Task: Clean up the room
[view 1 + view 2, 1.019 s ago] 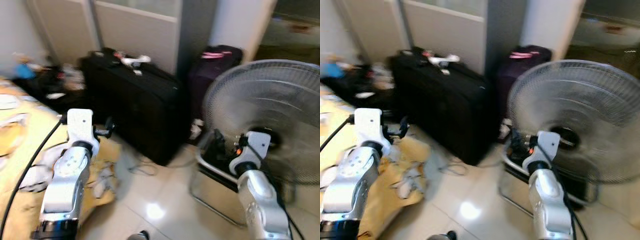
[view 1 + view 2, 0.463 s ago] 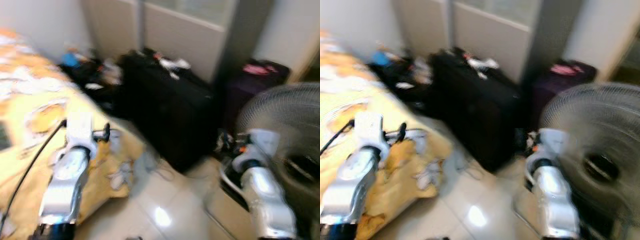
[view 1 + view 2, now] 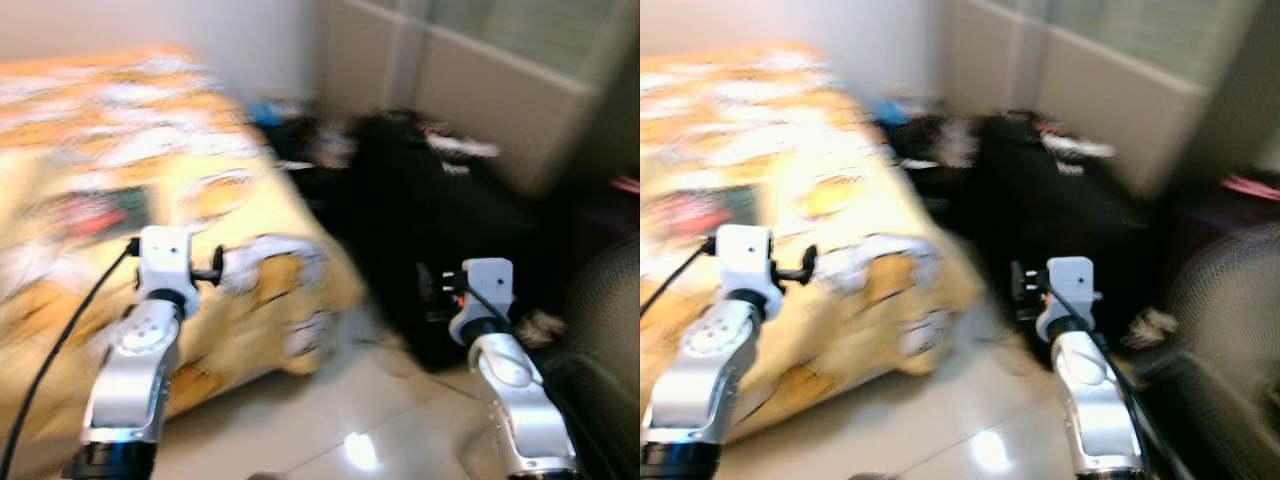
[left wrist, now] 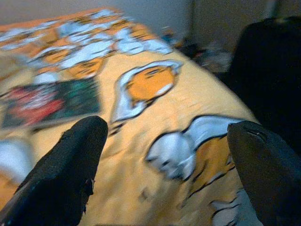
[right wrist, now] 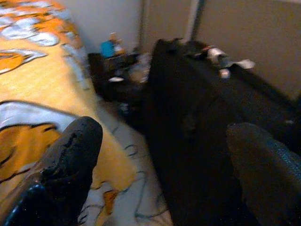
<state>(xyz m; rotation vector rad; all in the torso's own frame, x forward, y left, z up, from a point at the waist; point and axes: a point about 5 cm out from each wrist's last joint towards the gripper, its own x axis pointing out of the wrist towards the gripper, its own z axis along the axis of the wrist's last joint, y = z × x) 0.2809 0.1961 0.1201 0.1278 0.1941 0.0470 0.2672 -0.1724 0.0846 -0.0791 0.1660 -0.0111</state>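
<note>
A bed with a yellow cartoon-print cover (image 3: 120, 200) takes up the left of the blurred head views. A dark flat rectangular item (image 4: 51, 101) lies on the cover. My left gripper (image 4: 169, 146) hovers over the bed's corner, open, with nothing between its fingers. My right gripper (image 5: 164, 141) is held out over the floor, facing a big black suitcase (image 5: 211, 108); it is open and holds nothing.
The black suitcase (image 3: 430, 210) stands beside the bed's foot, with small white things on top. Dark bags and clutter (image 3: 300, 130) lie by the back wall. A floor fan (image 3: 600, 330) is at the right edge. Glossy tiled floor (image 3: 330, 430) lies ahead.
The whole picture has swung left: the bed has come in from the left, and the suitcase and fan have slid right. Both arms keep the same raised pose, fingers apart.
</note>
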